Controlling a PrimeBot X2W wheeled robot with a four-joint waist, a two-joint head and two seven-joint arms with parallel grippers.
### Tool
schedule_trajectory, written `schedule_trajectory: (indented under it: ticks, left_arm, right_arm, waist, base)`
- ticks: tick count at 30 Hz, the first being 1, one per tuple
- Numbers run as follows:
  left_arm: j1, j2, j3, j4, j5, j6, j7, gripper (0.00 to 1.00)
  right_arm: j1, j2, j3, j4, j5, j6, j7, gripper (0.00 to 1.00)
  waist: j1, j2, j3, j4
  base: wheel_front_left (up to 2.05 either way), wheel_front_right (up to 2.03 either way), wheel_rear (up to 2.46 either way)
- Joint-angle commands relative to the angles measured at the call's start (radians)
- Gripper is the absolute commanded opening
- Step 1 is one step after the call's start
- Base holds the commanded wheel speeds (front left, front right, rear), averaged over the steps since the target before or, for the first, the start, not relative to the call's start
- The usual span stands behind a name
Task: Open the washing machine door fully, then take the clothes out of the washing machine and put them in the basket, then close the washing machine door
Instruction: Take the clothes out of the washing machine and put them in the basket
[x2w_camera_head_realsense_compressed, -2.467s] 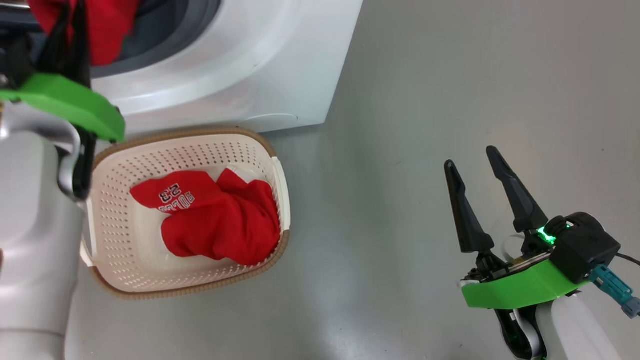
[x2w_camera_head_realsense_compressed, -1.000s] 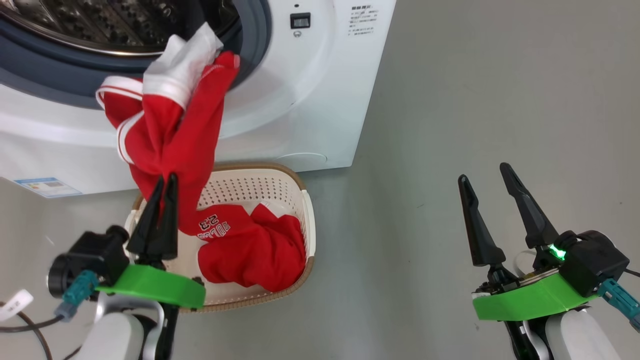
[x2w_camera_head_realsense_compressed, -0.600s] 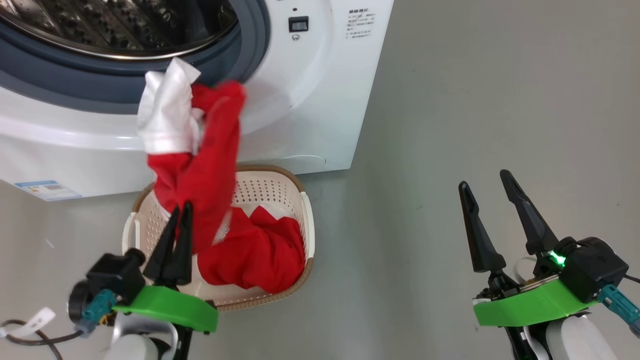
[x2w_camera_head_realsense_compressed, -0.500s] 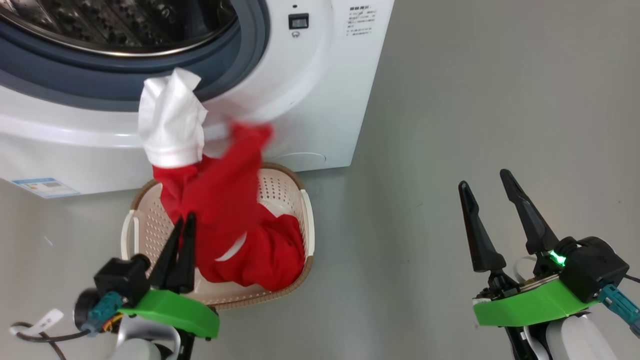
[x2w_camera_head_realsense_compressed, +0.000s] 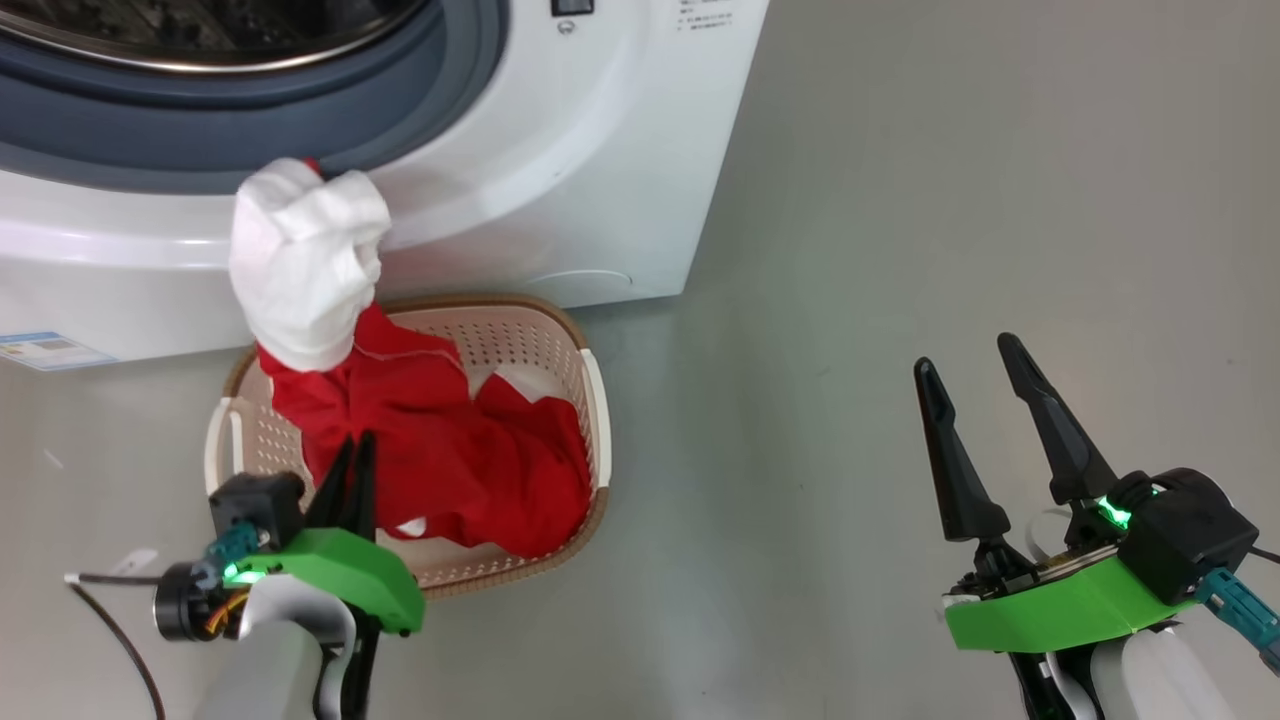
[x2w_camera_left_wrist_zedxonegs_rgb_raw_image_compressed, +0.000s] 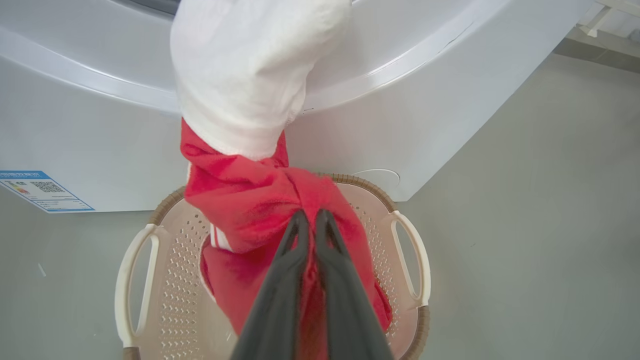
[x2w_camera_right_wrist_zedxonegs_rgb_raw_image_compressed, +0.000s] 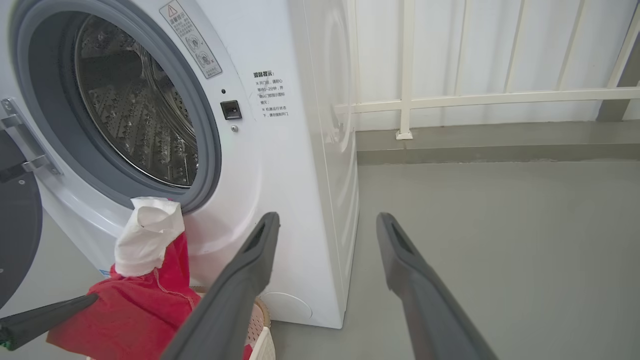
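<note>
- Low over the floor, the left gripper (x2w_camera_head_realsense_compressed: 356, 440) has its two dark fingers pressed together on a fold of the red garment (x2w_camera_left_wrist_zedxonegs_rgb_raw_image_compressed: 250, 200), directly above the basket (x2w_camera_head_realsense_compressed: 500, 345).
- The cream perforated basket sits on the grey floor (x2w_camera_head_realsense_compressed: 900, 200), just in front of the washing machine (x2w_camera_head_realsense_compressed: 560, 160). More red cloth (x2w_camera_head_realsense_compressed: 520, 480) is heaped inside it, towards its right side in the head view. Where the held piece ends and the heap begins cannot be told.
- From the pinched fold the red garment rises towards the machine, topped by a bunched white cloth (x2w_camera_head_realsense_compressed: 300, 270). This stands before the white front panel, just under the grey rubber ring (x2w_camera_head_realsense_compressed: 250, 110). Whether it touches the panel cannot be told.
- The right gripper (x2w_camera_head_realsense_compressed: 963, 352) hovers well apart to the right over bare floor, its fingers spread wide with nothing between them.
- Beyond, the perforated steel drum (x2w_camera_right_wrist_zedxonegs_rgb_raw_image_compressed: 135, 115) stands open to view, and the dark edge of the washing machine door (x2w_camera_right_wrist_zedxonegs_rgb_raw_image_compressed: 15, 225) is swung out at the left of the right wrist view.
- A white railing (x2w_camera_right_wrist_zedxonegs_rgb_raw_image_compressed: 405, 70) runs behind the machine.
</note>
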Motion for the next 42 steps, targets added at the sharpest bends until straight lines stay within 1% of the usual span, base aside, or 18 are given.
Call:
schedule_trajectory:
  ticks: [1,8,18,22,28,33,42]
  left_arm:
    - [-0.034,0.017,0.036,0.019,0.002,-0.01,-0.014,0.0]
    - [-0.118,0.016,0.062,0.159,0.005,-0.032,-0.016,0.0]
    - [-0.23,0.012,0.084,0.358,0.004,-0.061,-0.016,0.0]
    - [-0.271,0.011,0.088,0.429,-0.001,-0.052,-0.015,0.0]
    - [-0.337,0.012,0.082,0.523,-0.008,-0.055,0.017,0.0]
    - [-0.355,0.025,0.075,0.553,-0.008,-0.042,0.042,0.0]
    - [-0.364,0.039,0.068,0.57,-0.013,-0.017,0.05,0.0]
  right_arm:
    - [-0.018,-0.004,0.023,-0.029,-0.011,0.006,-0.006,1.0]
    - [-0.032,-0.004,0.021,-0.039,-0.008,0.006,-0.006,1.0]
    - [-0.06,-0.004,0.025,-0.047,0.009,0.006,-0.006,1.0]
    - [-0.068,-0.004,0.031,-0.042,0.024,0.006,-0.006,1.0]
    - [-0.089,-0.004,0.039,-0.043,0.04,0.006,-0.006,1.0]
    - [-0.102,-0.004,0.044,-0.044,0.048,0.006,-0.006,1.0]
    - [-0.109,-0.004,0.044,-0.038,0.056,0.006,-0.006,1.0]
  waist:
    - [0.0,0.0,0.02,-0.015]
    - [0.0,0.0,0.075,-0.039]
    - [0.0,0.0,0.145,-0.054]
    - [0.0,0.0,0.164,-0.061]
    - [0.0,0.0,0.201,-0.076]
    - [0.0,0.0,0.221,-0.088]
    - [0.0,0.0,0.226,-0.089]
  base:
    - [0.0,0.0,0.0]
    - [0.0,0.0,0.0]
    - [0.0,0.0,0.0]
    - [0.0,0.0,0.0]
    - [0.0,0.0,0.0]
    - [0.0,0.0,0.0]
    - [0.0,0.0,0.0]
